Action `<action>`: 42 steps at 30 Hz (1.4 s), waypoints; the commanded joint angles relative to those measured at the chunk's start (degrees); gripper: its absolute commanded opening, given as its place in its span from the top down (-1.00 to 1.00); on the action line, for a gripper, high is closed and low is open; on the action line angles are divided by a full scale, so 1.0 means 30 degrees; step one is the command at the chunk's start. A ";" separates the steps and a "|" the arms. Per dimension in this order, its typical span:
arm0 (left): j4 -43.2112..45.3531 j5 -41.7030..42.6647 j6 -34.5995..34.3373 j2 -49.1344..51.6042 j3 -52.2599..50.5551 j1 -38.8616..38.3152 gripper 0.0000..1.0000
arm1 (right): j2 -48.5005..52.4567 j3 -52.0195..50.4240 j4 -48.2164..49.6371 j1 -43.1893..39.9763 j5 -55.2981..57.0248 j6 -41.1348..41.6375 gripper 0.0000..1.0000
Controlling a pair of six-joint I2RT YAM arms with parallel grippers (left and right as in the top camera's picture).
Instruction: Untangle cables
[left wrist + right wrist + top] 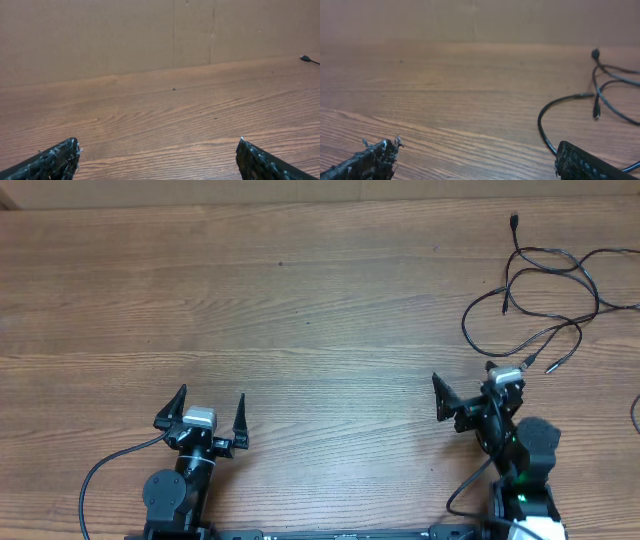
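Loosely tangled, the thin black cables (pixel 540 335) lie at the far right of the wooden table (pixel 300 300), their loops crossing one another, with small plugs at the loose ends. The left pincer (pixel 212 395), well apart from them, and the right pincer (pixel 468 390), near the closest loop, are both spread wide and hold nothing.

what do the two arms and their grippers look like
Both arms are black with rounded joints. The left gripper and right gripper each have two pointed black fingers, scuffed at the tips, and a silver-grey block behind. A thick black cable leaves the left arm; the right arm shows a green light.
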 commanded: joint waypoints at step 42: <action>-0.0029 0.0066 -0.0335 -0.0219 -0.0080 0.0138 -1.00 | -1.3668 -0.0583 -0.8867 0.0845 0.4648 0.3126 -1.00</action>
